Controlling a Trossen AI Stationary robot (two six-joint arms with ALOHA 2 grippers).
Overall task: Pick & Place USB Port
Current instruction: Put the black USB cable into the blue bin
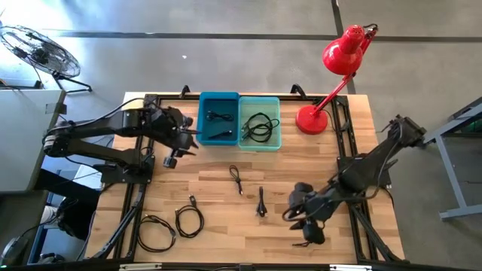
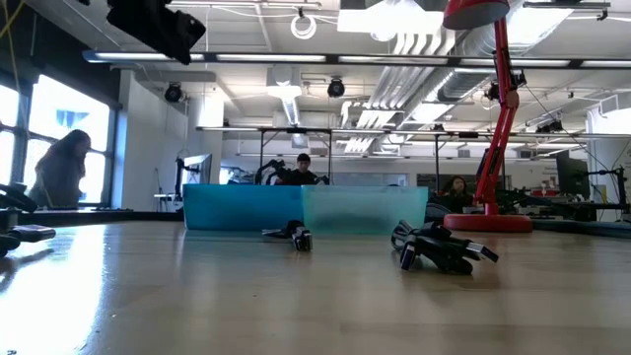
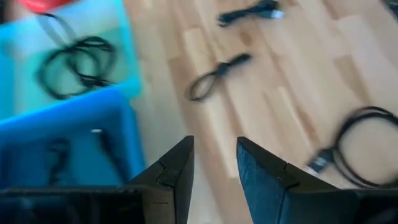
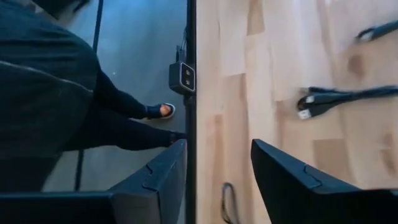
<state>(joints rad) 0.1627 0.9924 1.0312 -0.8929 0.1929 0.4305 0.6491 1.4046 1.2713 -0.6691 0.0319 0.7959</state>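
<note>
Several black USB cables lie flat on the wooden table: a short one (image 1: 236,179), a folded one (image 1: 260,202), a coiled one (image 1: 190,220) and a loose loop (image 1: 154,230). More cables lie inside the blue bin (image 1: 218,119) and the teal bin (image 1: 260,124). My left gripper (image 1: 183,144) hovers open above the table just beside the blue bin's near left corner (image 3: 124,109), holding nothing (image 3: 214,158). My right gripper (image 1: 292,215) is open and empty near the table's near edge (image 4: 217,165), right of the folded cable (image 4: 336,99).
A red desk lamp (image 1: 331,75) stands on the far right of the table, beside the teal bin. A black frame rail (image 4: 190,74) runs along the table's near edge, and a person's leg and foot (image 4: 124,118) show beyond it. Bare wood lies between the cables.
</note>
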